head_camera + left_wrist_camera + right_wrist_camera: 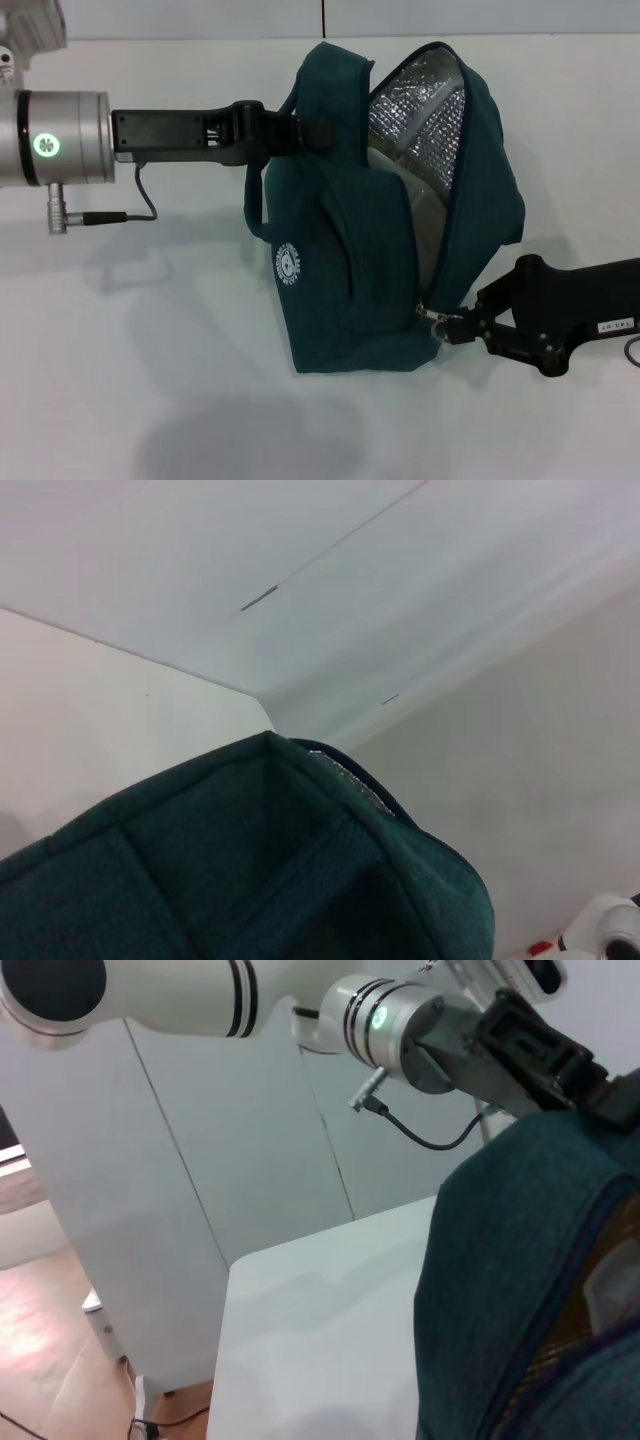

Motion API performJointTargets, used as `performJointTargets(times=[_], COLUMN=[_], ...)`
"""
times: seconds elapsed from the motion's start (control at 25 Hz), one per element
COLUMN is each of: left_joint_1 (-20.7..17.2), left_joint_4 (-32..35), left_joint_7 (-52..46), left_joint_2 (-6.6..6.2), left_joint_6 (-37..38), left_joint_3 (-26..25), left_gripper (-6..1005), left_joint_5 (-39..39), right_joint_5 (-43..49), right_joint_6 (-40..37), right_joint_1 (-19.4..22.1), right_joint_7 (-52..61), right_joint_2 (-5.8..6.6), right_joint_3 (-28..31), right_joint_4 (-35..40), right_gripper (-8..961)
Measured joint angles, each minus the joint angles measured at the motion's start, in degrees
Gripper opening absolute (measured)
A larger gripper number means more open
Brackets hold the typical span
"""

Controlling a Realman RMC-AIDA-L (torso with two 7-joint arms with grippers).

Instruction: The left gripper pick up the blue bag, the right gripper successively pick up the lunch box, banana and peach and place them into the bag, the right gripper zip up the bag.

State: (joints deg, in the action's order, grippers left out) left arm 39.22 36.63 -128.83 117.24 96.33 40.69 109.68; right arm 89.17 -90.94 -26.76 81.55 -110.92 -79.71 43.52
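The right gripper (452, 327) sits at the near right of the head view, its black forearm with the small white label coming in from the right edge, its skeletal fingers drawn narrow around the ring zipper pull (438, 320) at the near end of the bag's opening. Just beyond it the blue bag (380, 250) rests on the white table (150, 330), its dark teal side with the white round logo (288, 265) turned toward the camera and a soft shadow under it on the tabletop. The zipper track runs up from the pull along the right side of the bag, and the mouth gapes wide toward the far end, showing the silver foil lining (420, 110) and something pale inside that cannot be made out. At the upper left of the bag a loop handle (305, 130) is clamped in the left gripper (285, 133), whose fingers are pinched on the strap; its black hand reaches in level from the left, behind it the silver cylindrical wrist with the green light (46, 145) and a thin black cable. In the left wrist view only the bag's teal top and a sliver of foil show. In the right wrist view the bag's fabric fills the near corner, with the left arm's wrist farther off.
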Motion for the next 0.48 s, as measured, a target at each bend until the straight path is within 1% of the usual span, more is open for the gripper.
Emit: performJointTargets(times=[0.48], left_joint_1=[0.07], left_joint_4=[0.01], left_joint_7=[-0.08], left_joint_2=[0.00], left_joint_6=[-0.07], left_joint_3=[0.00], left_gripper=[32], left_joint_5=[0.01], right_joint_5=[4.75], right_joint_6=[-1.37], right_joint_1=[-1.81], right_joint_7=[7.13], right_joint_2=[0.55], right_joint_3=[0.10], right_joint_4=[6.47], right_gripper=[34])
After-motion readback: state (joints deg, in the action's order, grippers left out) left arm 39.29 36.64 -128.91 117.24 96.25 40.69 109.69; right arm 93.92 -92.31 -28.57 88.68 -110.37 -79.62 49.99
